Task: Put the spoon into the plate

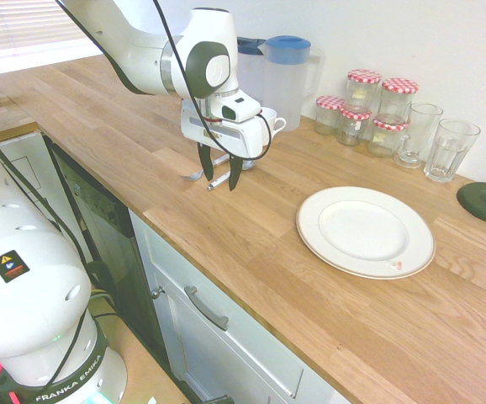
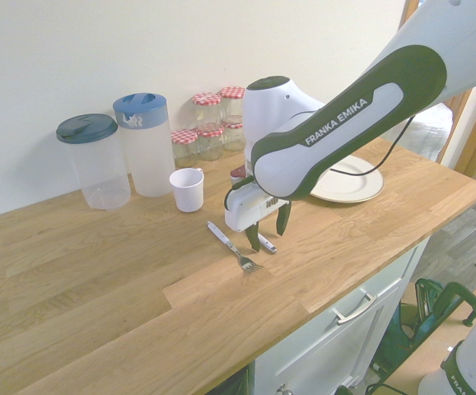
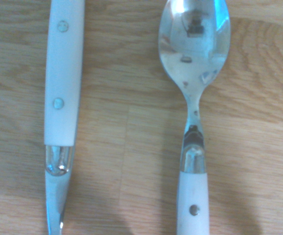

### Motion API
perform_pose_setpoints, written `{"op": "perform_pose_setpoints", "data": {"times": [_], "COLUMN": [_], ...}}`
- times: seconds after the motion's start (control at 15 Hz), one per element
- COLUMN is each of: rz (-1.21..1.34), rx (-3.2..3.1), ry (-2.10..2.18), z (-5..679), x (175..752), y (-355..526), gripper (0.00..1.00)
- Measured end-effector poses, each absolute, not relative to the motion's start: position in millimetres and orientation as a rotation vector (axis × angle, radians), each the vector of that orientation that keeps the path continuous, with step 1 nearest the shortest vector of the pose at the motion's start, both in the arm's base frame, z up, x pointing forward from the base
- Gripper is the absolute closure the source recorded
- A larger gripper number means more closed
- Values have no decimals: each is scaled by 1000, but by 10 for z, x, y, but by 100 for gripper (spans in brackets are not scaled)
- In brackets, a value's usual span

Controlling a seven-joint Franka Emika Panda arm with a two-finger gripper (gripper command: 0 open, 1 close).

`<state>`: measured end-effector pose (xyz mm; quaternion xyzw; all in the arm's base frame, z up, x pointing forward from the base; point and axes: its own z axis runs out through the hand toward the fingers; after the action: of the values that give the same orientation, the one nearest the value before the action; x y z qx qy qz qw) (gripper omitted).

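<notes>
- First exterior view: gripper (image 1: 220,182), jaws spread wide, nothing held, over the plate side of the table fork (image 1: 194,176); spoon (image 1: 218,182) beneath; dinner plate (image 1: 365,229) well apart from the fork.
- Second exterior view: spoon handle on the wood, beside the fork, between and below the fingertips.
- Wrist view: spoon's long axis roughly parallel to the fork; the close likely needs to cross it.

The bench (image 1: 251,252) is seen obliquely from above in 2 exterior views, from opposite sides. The spoon (image 3: 194,44) is viewed close-up from overhead by the wrist camera.
</notes>
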<state>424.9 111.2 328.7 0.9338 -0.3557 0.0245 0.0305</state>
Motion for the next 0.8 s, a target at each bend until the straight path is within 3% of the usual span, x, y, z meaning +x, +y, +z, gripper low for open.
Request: {"op": "perform_pose_setpoints", "data": {"times": [0.8], "rz": [84], "rx": [2908], "ry": [-1068], "z": [3267], "x": [4249], "y": [1335], "gripper": [100]}}
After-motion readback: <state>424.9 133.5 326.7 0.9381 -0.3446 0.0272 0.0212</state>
